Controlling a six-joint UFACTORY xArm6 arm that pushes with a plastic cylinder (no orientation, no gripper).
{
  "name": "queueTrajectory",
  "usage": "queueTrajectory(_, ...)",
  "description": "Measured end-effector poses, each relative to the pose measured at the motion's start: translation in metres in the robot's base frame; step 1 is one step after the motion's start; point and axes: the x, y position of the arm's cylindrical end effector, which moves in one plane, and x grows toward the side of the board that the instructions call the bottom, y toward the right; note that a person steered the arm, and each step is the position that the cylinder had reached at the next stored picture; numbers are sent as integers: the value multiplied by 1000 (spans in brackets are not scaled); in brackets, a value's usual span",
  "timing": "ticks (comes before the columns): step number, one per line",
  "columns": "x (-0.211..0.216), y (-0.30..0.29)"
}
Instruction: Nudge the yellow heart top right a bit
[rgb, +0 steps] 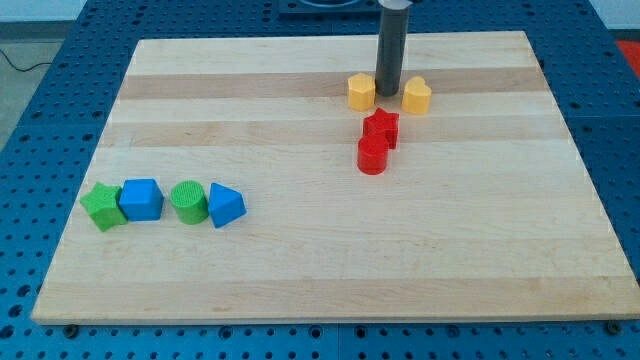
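Observation:
The yellow heart (417, 95) lies on the wooden board (330, 250) near the view's top, right of centre. My tip (387, 94) stands just left of the heart, between it and a yellow hexagon block (361, 91). The rod rises from there to the view's top edge. A red star (381, 127) lies just below the tip, and a red cylinder (373, 155) touches the star's lower side.
At the view's lower left sits a row of blocks: a green star (103, 206), a blue cube (141, 199), a green cylinder (187, 201) and a blue triangle (225, 205). The board's top edge is close above the heart.

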Motion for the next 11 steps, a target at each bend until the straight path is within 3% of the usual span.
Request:
queueTrajectory(1, 32, -11)
queueTrajectory(2, 26, -56)
queueTrajectory(3, -25, -62)
queueTrajectory(4, -27, -75)
queueTrajectory(5, 9, -102)
queueTrajectory(7, 27, -26)
queueTrajectory(8, 7, 14)
queueTrajectory(9, -40, 13)
queueTrajectory(10, -47, -9)
queueTrajectory(11, -9, -10)
